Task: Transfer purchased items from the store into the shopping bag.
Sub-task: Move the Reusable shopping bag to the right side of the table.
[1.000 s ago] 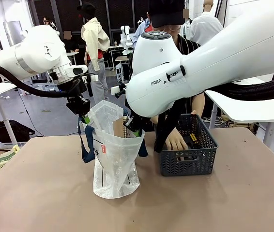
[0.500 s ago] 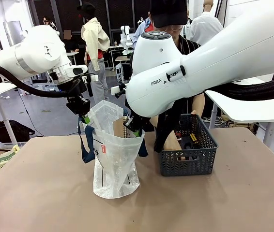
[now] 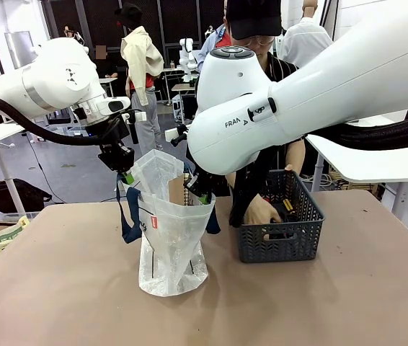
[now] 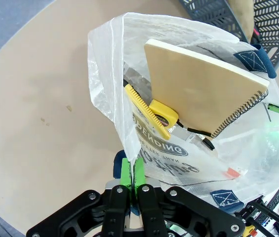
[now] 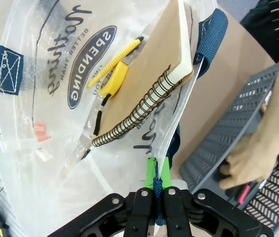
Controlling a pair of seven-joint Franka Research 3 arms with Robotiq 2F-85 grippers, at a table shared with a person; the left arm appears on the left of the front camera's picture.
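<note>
My left gripper [image 3: 127, 176] and right gripper [image 3: 197, 193] stay clenched on the shopping bag's [image 3: 171, 249] rim as the person's hand [image 3: 262, 211] drops back into the basket [image 3: 280, 246], likely for another item.

Table [image 3: 52, 288]: brown matte top, spans whole width of front view, far edge toward person. Bag [image 3: 169, 249]: translucent white plastic, navy straps, dark lettering, small red tag; stands upright left of centre, base on tabletop. Basket [image 3: 280, 245]: dark grey, lattice sides; sits flat on tabletop just right of bag, small gap between, set farther back than bag.
</note>
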